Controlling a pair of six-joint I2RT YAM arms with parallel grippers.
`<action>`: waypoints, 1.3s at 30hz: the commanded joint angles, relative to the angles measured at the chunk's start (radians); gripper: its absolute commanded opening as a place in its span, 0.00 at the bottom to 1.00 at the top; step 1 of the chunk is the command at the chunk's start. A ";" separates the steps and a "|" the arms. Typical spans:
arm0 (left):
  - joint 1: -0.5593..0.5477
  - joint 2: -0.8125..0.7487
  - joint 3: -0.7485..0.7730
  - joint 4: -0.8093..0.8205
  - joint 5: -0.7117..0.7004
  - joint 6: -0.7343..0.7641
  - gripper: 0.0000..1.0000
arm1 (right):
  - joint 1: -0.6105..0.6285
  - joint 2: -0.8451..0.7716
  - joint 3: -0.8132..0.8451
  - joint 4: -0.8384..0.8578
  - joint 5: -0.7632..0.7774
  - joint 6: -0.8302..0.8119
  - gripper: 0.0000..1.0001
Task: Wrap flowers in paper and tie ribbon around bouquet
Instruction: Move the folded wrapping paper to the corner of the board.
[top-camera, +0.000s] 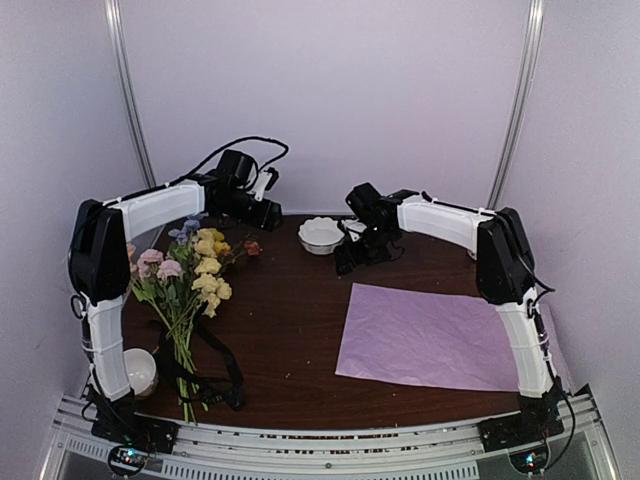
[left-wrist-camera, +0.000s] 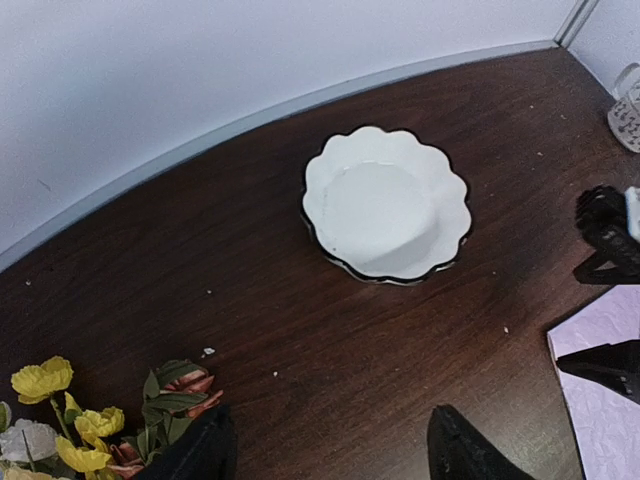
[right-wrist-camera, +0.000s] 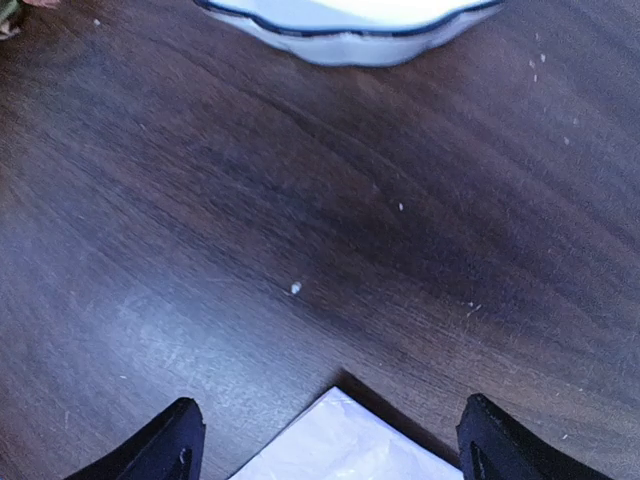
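**Item 1, paper** (top-camera: 430, 335): lies flat on the right of the surface (top-camera: 290, 330), lilac face up, bare.

**Item 2, flowers** (top-camera: 195, 275): lie on the left, well apart from the sheet. The ribbon (top-camera: 225, 370) loops over their stems.

**Item 3, right pincer** (right-wrist-camera: 325, 440): jaws wide, empty, over the sheet's far left corner.

**Item 4, left pincer** (left-wrist-camera: 330, 445): jaws parted, empty, beyond the blooms.

**Handling:** I judge the sheet gets turned by its far left corner next. Later I would grip the stems together below the blooms and lay them diagonally, heads past 1 edge, ribbon not dragged under.

**Views:**
- Only the top view shows the whole sheet, stems and ribbon.
- The left wrist shows the white bowl (left-wrist-camera: 385, 205) and a few blooms.
- The right wrist shows the corner between its fingers.
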 joint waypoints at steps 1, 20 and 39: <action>-0.011 -0.030 -0.085 0.051 0.020 0.034 0.70 | 0.013 0.032 0.008 -0.143 0.058 -0.010 0.89; -0.035 -0.081 -0.129 -0.043 -0.010 0.105 0.75 | 0.286 0.050 -0.126 -0.178 -0.220 -0.018 0.85; -0.323 -0.023 -0.060 -0.295 0.011 0.424 0.90 | -0.458 -0.603 -0.829 0.042 0.310 0.210 0.99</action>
